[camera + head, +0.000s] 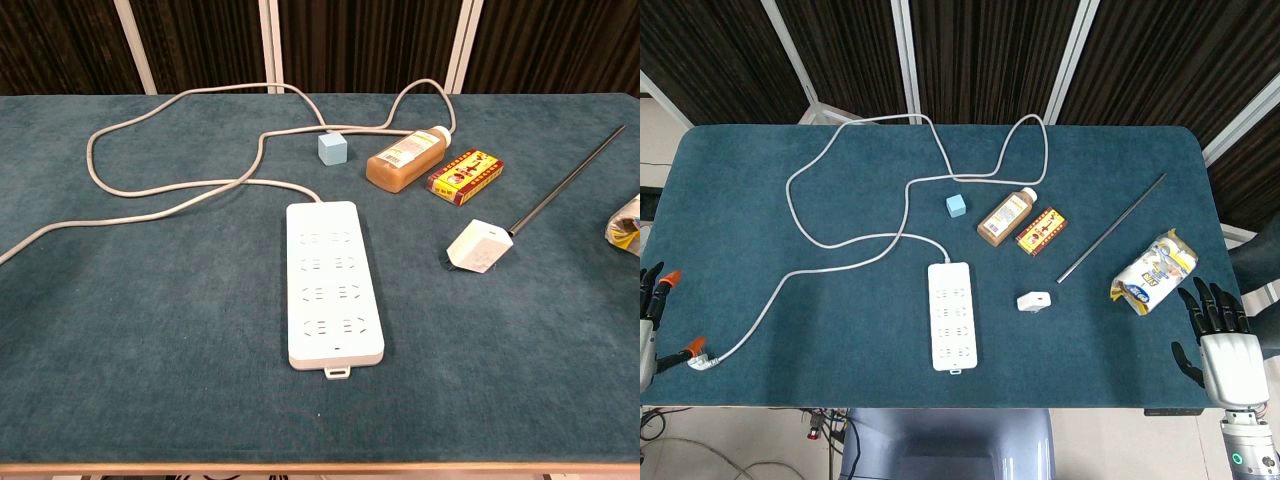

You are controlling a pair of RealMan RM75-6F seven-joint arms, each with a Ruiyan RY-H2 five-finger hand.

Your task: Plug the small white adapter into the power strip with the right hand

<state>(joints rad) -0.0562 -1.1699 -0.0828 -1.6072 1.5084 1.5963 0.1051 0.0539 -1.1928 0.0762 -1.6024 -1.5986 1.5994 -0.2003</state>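
While the right hand (1225, 345) hovers open and empty at the table's (760, 220) near right edge, nothing is grasped. White adapter (478, 246) lies on its side, right of the power strip (333, 292), apart. Next: reach left, pinch adapter, orient prongs downward.

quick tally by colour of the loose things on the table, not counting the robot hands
white: 2, the power strip and the small adapter
light blue: 1, the cube
brown: 1, the bottle
red and yellow: 1, the small box
dark grey: 1, the thin rod
white, yellow and blue: 1, the snack bag
total: 7
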